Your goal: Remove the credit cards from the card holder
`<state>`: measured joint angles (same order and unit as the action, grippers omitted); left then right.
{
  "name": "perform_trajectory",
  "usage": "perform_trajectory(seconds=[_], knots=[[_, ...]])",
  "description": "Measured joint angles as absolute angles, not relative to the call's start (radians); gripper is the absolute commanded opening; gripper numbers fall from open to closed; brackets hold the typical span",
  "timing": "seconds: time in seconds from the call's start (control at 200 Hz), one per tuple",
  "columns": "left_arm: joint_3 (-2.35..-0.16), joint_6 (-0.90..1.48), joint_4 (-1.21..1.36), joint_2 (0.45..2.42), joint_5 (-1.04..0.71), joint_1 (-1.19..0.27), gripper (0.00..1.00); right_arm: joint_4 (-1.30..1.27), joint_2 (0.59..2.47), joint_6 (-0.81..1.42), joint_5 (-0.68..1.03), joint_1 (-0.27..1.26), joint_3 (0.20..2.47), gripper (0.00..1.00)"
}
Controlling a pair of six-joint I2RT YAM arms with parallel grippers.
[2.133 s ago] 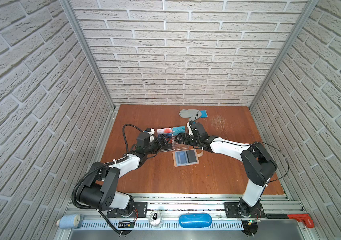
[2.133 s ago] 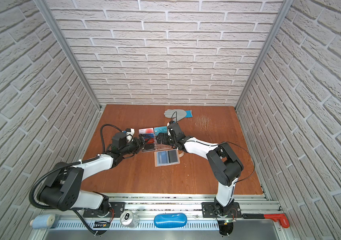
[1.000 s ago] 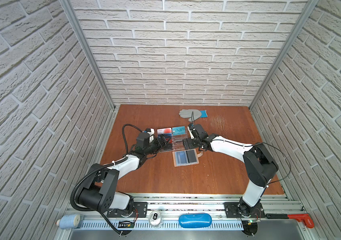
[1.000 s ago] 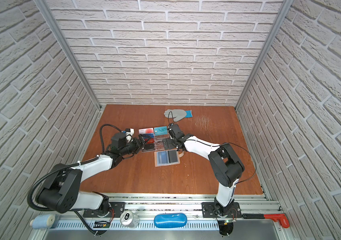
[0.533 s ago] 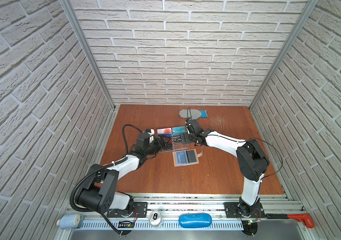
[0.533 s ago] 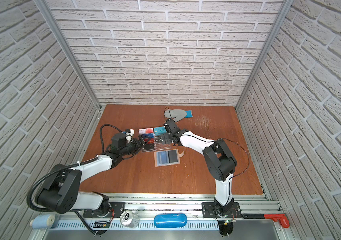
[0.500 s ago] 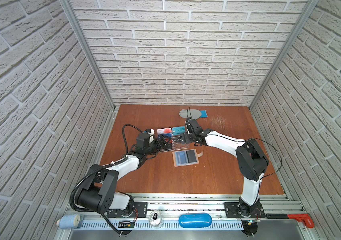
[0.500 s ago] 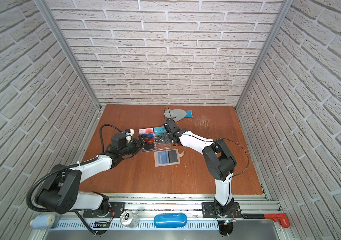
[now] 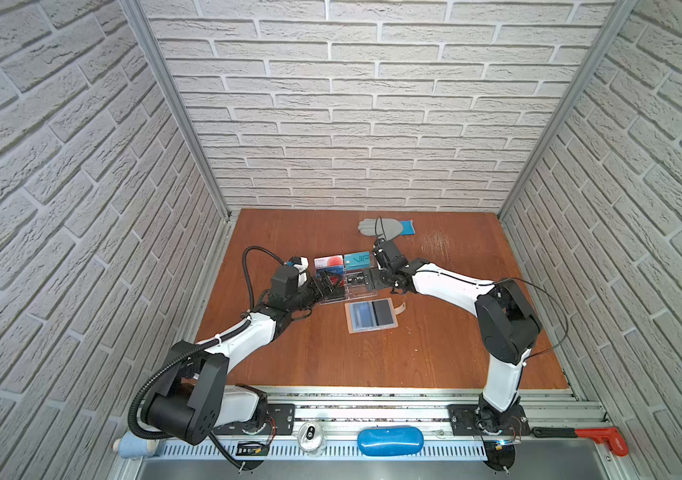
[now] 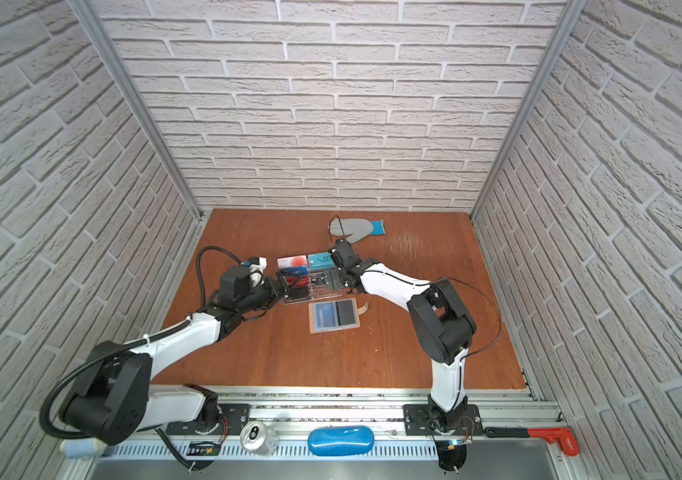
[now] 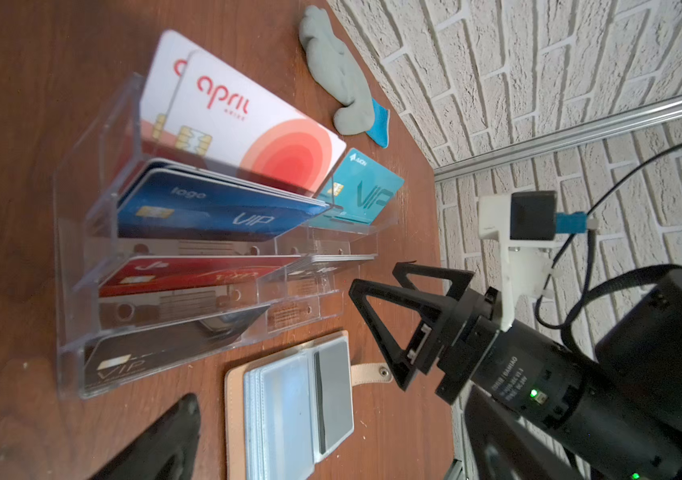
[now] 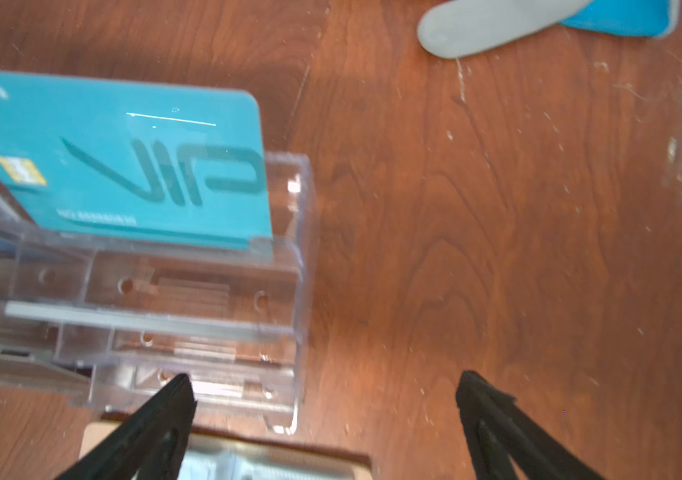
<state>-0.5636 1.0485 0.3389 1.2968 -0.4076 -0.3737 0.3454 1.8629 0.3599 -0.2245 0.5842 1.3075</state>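
Observation:
The card holder (image 9: 370, 314) (image 10: 334, 314) lies open and flat on the table, tan with grey-blue sleeve pages (image 11: 289, 407) and its snap strap out to the side. Whether its sleeves hold cards I cannot tell. The credit cards stand in a clear acrylic stand (image 9: 343, 279): white with a red circle (image 11: 248, 124), blue (image 11: 214, 212), red (image 11: 189, 276), black (image 11: 123, 365), teal (image 12: 123, 166). My left gripper (image 9: 333, 286) (image 11: 331, 399) is open at the stand's left end. My right gripper (image 9: 373, 277) (image 12: 322, 380) is open and empty at the stand's right end, just behind the holder.
A grey glove with a blue cuff (image 9: 385, 227) lies near the back wall. On the front rail sit a can (image 9: 309, 434), a blue case (image 9: 389, 441) and a red-handled tool (image 9: 597, 436). Brick walls close in three sides.
The right gripper has shifted slightly along the stand's right end and its elbow has swung a little inward. The left arm's elbow has swung outward and toward the front, its gripper staying nearly in place. Both grippers remain open.

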Motion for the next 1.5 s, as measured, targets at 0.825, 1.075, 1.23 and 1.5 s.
perform_trajectory(seconds=[0.825,1.075,1.23,1.5], knots=[[-0.564,1.024,0.275,1.266,-0.178,-0.718,0.98,0.316,1.475,0.454,0.046,0.495,0.862,0.99],[-0.509,1.06,0.373,1.295,-0.138,-0.725,0.98,0.297,1.477,0.449,0.05,0.495,0.851,0.95],[-0.497,1.089,0.418,1.345,-0.136,-0.726,0.98,0.282,1.491,0.45,0.06,0.495,0.847,0.88],[-0.498,1.138,0.508,1.437,-0.147,-0.719,0.98,0.28,1.52,0.454,0.084,0.495,0.847,0.8]])
